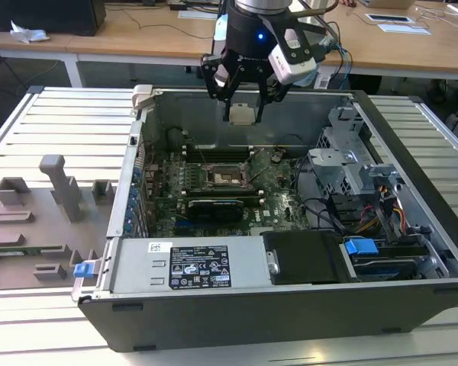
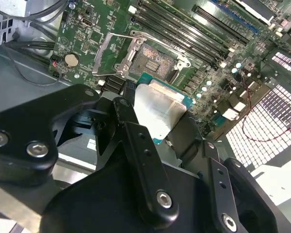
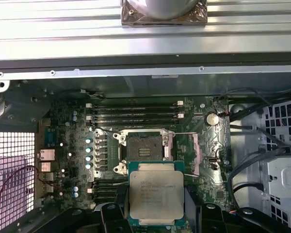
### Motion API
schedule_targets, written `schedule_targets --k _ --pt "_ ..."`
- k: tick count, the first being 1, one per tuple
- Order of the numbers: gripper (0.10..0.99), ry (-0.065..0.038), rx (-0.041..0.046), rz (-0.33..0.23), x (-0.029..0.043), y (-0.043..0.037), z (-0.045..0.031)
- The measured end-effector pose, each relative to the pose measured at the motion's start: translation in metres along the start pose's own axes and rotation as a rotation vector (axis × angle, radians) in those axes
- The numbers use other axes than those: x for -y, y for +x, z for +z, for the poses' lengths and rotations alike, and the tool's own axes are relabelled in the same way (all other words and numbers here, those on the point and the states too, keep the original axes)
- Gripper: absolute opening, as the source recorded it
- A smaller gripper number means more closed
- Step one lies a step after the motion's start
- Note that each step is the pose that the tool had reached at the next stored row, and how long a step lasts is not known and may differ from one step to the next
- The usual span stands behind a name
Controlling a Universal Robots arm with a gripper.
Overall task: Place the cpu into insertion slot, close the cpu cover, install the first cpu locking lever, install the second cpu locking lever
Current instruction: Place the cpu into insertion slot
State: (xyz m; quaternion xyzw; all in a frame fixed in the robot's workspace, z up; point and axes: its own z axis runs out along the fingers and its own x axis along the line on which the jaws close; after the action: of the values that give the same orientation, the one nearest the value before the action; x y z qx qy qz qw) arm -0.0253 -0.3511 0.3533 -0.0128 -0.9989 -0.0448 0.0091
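One gripper [image 1: 243, 114] with two matte black fingers [image 2: 128, 121], spread wide on opposite edges of the one cpu [image 3: 156, 193].

The cpu is a flat square with a brushed silver-grey metal lid and a thin green board rim showing around it. We see it held in the air above the insertion slot [image 3: 143, 144], well apart from it and not seated. It looks roughly level in the first wrist view.

There is one insertion slot: a dark square pin field with a silvery metal rim, lying open.

There is one cpu cover [image 3: 194, 156], a thin silvery plate swung up beside the slot and seen near edge-on.

We count four long, narrow black memory slots [image 3: 136, 112] in one bank, between the insertion slot and the grey sheet-metal wall of the case [image 1: 305, 122].

One round, shiny coin cell [image 3: 212, 118] sits near the slot, past the cover.

One long black expansion card [image 1: 221, 207] lies just beside the slot, on the side opposite the memory bank.

The glossy green motherboard [image 3: 63, 119] surrounds the slot, densely studded with small parts.
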Motion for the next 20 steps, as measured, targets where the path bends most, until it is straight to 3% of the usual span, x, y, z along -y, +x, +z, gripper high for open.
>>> schedule_targets --k 7,20 --pt "0.541 0.000 0.0000 0.000 0.0008 -0.0002 0.0094" --pt "0.541 0.000 0.0001 0.000 0.0018 -0.0004 0.0198"
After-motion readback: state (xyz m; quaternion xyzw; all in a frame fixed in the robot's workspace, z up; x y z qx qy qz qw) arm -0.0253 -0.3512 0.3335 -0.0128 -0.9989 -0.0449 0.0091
